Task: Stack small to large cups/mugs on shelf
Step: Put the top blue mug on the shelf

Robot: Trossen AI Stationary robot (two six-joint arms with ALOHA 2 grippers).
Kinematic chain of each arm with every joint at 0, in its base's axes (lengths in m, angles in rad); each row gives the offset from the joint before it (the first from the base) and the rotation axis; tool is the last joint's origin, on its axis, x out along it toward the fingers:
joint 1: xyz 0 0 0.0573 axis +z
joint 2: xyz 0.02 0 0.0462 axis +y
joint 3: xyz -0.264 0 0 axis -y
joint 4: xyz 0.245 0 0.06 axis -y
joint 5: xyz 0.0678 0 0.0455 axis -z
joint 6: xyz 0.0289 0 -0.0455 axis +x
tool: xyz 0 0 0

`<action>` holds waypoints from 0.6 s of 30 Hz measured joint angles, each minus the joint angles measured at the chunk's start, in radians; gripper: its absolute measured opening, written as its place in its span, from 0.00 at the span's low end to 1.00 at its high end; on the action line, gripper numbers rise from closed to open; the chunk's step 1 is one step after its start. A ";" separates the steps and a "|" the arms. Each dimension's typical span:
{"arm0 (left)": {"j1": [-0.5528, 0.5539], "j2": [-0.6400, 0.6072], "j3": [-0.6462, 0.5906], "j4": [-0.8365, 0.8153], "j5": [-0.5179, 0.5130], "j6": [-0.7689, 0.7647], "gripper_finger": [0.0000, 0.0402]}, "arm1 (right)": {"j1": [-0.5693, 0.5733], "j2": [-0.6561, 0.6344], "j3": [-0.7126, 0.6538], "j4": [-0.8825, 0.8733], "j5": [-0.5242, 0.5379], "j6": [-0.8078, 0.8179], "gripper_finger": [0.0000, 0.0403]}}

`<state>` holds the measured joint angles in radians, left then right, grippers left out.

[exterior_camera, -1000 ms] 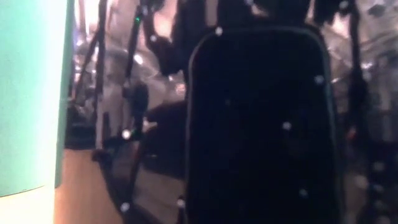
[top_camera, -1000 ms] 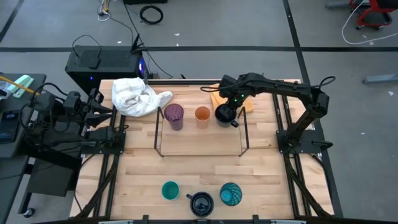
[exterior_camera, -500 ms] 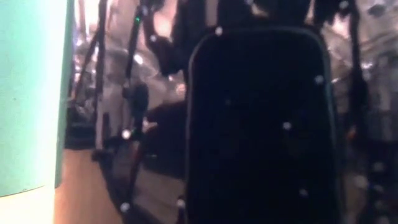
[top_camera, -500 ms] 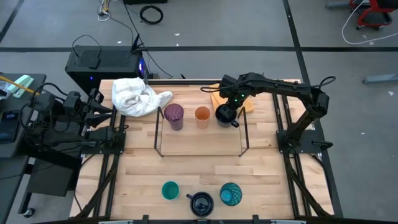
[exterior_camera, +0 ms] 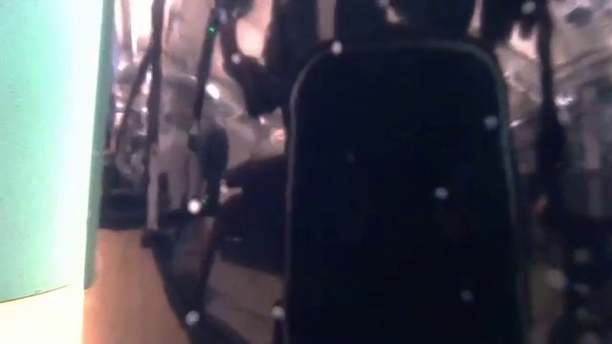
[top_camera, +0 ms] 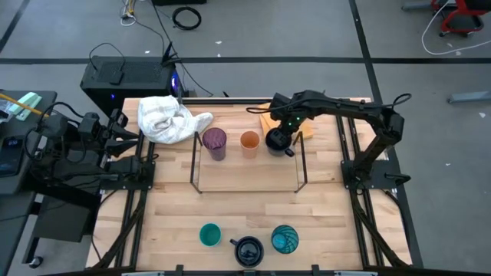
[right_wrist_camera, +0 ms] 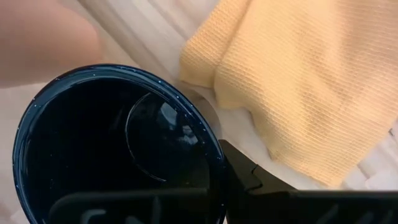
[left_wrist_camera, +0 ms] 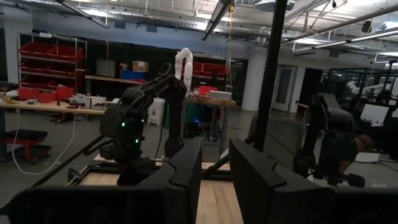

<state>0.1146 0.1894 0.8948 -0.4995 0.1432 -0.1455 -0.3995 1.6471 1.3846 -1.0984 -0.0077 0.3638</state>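
The shelf (top_camera: pixel 244 192) is a black wire rack in the table's middle. Over its far part stand a purple tumbler (top_camera: pixel 214 142), an orange cup (top_camera: pixel 249 142) and a dark navy mug (top_camera: pixel 278 141) in a row. My right gripper (top_camera: pixel 281 130) is shut on that mug (right_wrist_camera: pixel 112 149) from above. At the near edge stand a teal cup (top_camera: pixel 209 234), a second navy mug (top_camera: pixel 248 250) and a patterned teal-blue cup (top_camera: pixel 285 239). My left gripper (left_wrist_camera: pixel 215 180) waits at the table's left, held high and open, with nothing between its fingers. My right gripper pinches the navy mug's wall at the rim (right_wrist_camera: pixel 216 155), one finger inside (right_wrist_camera: pixel 137 205) and one outside (right_wrist_camera: pixel 267 186). The fingers point steeply down from above. The mug stays upright with its mouth up. Whether its bottom rests on the shelf I cannot tell.
A yellow cloth (right_wrist_camera: pixel 298 81) lies just beyond the held mug, and a crumpled white cloth (top_camera: pixel 167 119) at the far left of the table. In the low view the near teal cup (exterior_camera: pixel 48 143) and near navy mug (exterior_camera: pixel 402 191) block most of the scene.
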 joint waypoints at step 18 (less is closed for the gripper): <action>0.000 0.000 0.000 0.000 0.000 0.000 0.22 | 0.042 0.045 0.000 0.019 -0.016 0.011 0.04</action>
<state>0.1146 0.1894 0.8948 -0.4999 0.1432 -0.1455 -0.3570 1.6924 1.3846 -1.0793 -0.0240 0.3748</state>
